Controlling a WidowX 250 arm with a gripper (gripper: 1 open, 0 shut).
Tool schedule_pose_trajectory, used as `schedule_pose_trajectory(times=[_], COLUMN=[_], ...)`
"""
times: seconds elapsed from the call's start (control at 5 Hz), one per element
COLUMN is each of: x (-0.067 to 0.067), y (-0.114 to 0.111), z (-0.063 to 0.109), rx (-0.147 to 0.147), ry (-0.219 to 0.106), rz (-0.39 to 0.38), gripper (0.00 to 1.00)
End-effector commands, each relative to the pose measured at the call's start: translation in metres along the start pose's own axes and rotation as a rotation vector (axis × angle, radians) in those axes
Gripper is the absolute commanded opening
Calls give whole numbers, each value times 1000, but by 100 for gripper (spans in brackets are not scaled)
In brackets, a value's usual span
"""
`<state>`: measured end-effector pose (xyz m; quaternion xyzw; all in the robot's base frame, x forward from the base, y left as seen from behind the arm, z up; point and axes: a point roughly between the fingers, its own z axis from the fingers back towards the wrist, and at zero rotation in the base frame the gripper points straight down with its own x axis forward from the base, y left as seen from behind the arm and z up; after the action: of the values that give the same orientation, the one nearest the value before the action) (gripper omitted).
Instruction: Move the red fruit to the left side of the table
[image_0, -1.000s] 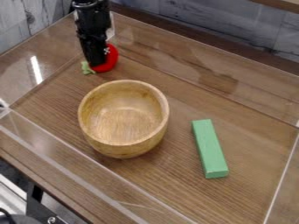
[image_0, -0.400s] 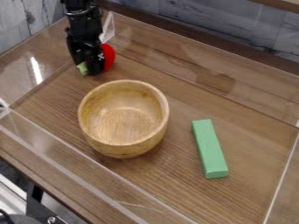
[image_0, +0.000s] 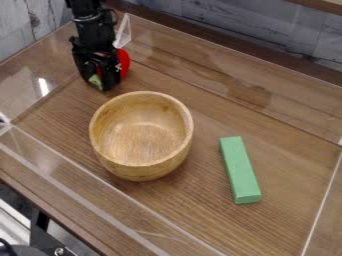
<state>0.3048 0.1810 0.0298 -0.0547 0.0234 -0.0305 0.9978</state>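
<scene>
The red fruit (image_0: 122, 63), a small bright red toy strawberry, rests on the brown wood-grain table (image_0: 254, 110) near its far left corner. My black gripper (image_0: 94, 76) points straight down just left of and partly in front of the fruit, hiding its left side. The fingers stand spread apart and open, and a bit of green shows low between them. The fruit sits beside the right finger; I cannot tell whether they touch.
A round wooden bowl (image_0: 140, 133) stands in the middle of the table, just below the gripper. A flat green rectangular block (image_0: 239, 168) lies to the right of the bowl. Low clear acrylic walls (image_0: 40, 75) border the table.
The red fruit still rests on the table. The gripper shifted left and slightly toward the camera, and its wrist rolled.
</scene>
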Motion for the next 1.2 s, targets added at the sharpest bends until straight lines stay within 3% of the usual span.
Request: schedule_pose_trajectory(times=[0.0, 0.4, 0.8, 1.0], x=[10, 11, 7, 3], y=[-9, -22, -13, -28], z=[40, 45, 66, 71], rx=[47, 36, 22, 24], ry=[-89, -109, -123, -133], rz=[7, 19, 106, 44], gripper=[100, 100, 100, 100])
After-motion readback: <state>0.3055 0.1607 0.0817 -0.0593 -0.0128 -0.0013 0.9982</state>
